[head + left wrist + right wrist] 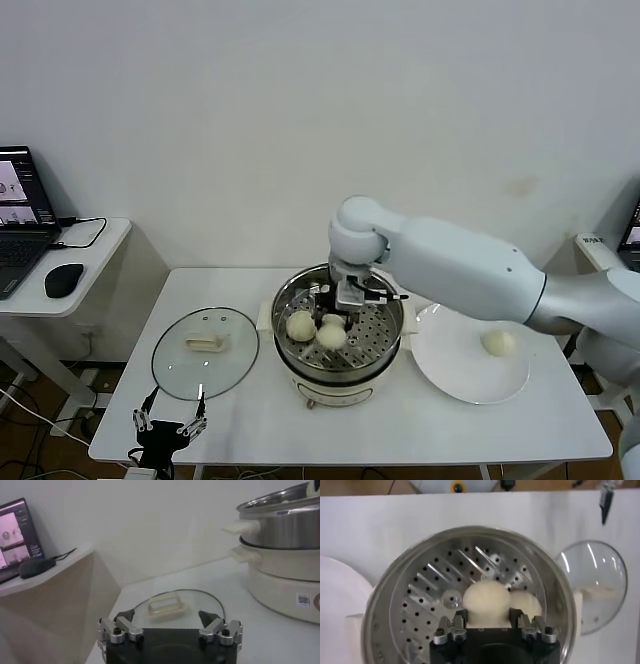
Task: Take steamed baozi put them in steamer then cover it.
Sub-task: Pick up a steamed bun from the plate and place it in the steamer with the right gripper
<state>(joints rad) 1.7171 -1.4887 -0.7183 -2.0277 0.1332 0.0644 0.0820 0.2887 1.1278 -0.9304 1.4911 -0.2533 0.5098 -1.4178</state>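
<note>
- Step in hand, as I judge it: loading the buns; the right hand [337, 318] is inside the steamer [385, 345], lowered over the perforated basket floor, fingers clamped on a steamed baozi [486, 602]; the right wrist view shows that bun between the two fingers, low in the basket near its centre.
- A second baozi [300, 325] lies in the basket at about 9 o'clock of the held one, touching or just beside it; in the right wrist view it peeks out beside the held bun [526, 604].
- A third baozi [497, 343] sits alone on the white plate [450, 375], at 3 o'clock of the steamer; a fourth bun is in the steamer, partly hidden by the right gripper.
- The glass lid [205, 350] lies flat on the counter [240, 420] at 9 o'clock of the steamer, cream handle up, not yet on the pot.
- The left hand [170, 420] waits at the counter's near edge, around 6 o'clock of the lid, fingers wide apart and holding nothing; the left wrist view looks across the lid [175, 607] toward the pot.
- Next move, by my reckoning: part the right fingers to set the bun down without crushing its neighbours; lift clear of the rim; then go to the plate for the remaining bun; the lid comes last.
</note>
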